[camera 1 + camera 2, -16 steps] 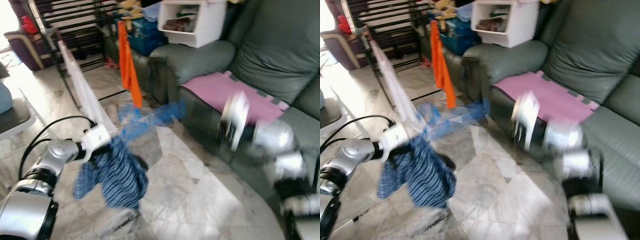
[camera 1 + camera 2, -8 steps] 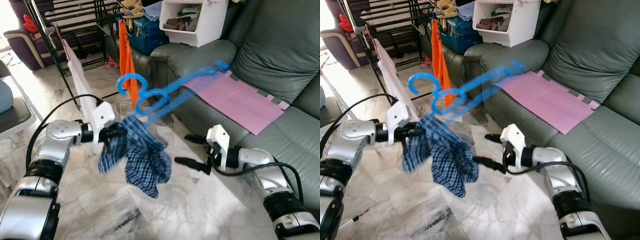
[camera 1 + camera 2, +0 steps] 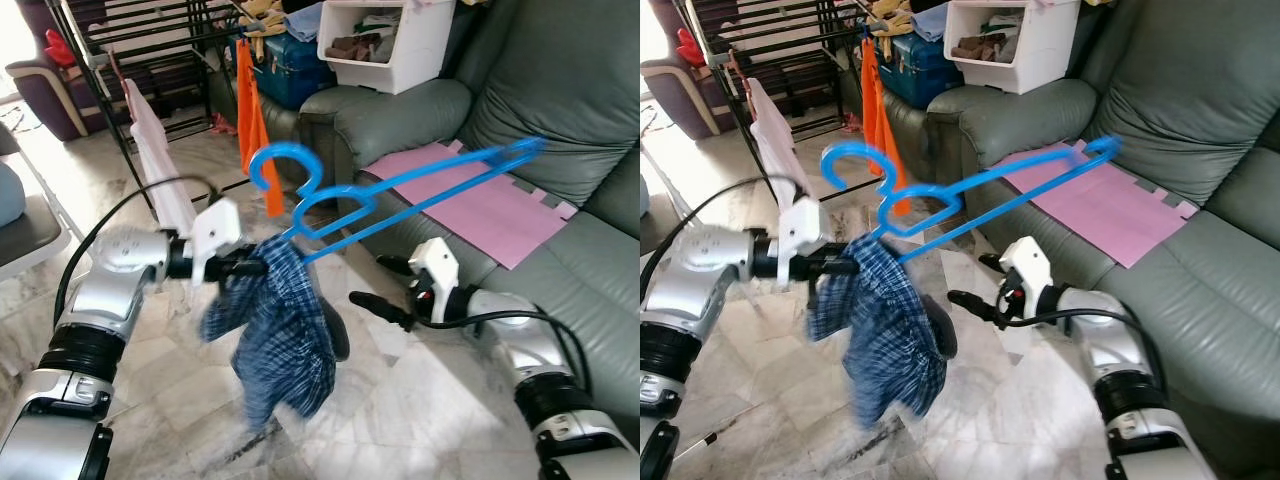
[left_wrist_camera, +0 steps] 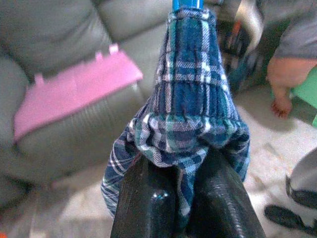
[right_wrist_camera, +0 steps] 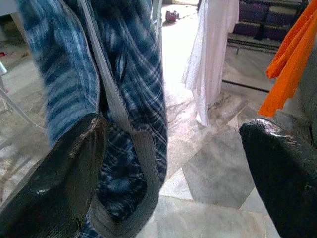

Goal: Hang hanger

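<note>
Hanger [image 3: 400, 195], blue, with plaid cloth [image 3: 280, 335], clamped in my left gripper [image 3: 258, 267] before the sofa [image 3: 560, 110]. Right gripper [image 3: 385, 290] spread wide beside cloth. No readable writing.

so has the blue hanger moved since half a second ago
Yes. The blue hanger has swung up; its far end now sits against the sofa backrest, above the pink mat.
</note>
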